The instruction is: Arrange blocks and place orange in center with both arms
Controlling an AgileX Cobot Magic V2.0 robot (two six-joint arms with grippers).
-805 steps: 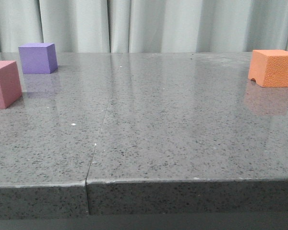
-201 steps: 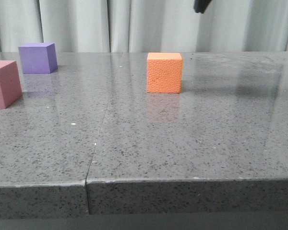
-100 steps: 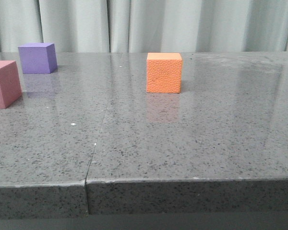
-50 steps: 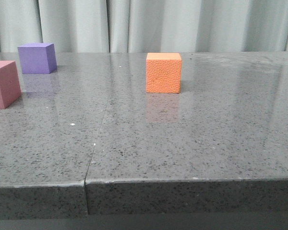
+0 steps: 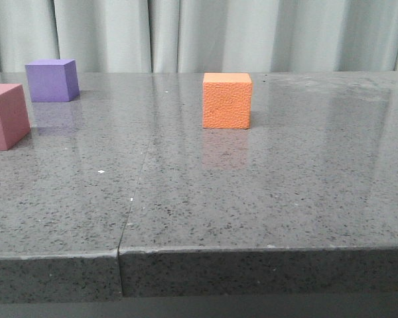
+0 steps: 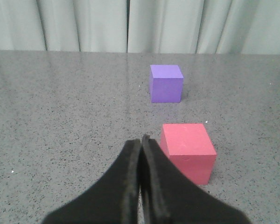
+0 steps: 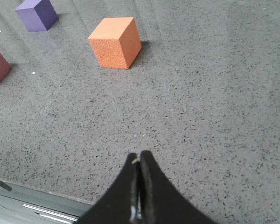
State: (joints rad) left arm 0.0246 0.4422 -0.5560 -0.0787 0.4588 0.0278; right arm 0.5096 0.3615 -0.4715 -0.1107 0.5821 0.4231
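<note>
Sitting mid-table, the orange cube (image 5: 227, 101) — pebbled, matte — stands upright, unheld.

A staged test setup, lab-like rather than a home — a speckled grey stone desk (image 5: 265, 199) with a seam down its top stands before a pale pleated curtain (image 5: 252, 33) that closes off the whole background. Three plain foam cubes (image 5: 227, 101) are the only things on it.

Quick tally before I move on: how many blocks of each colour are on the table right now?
Orange block: 1
Purple block: 1
Pink block: 1
Total: 3
</note>
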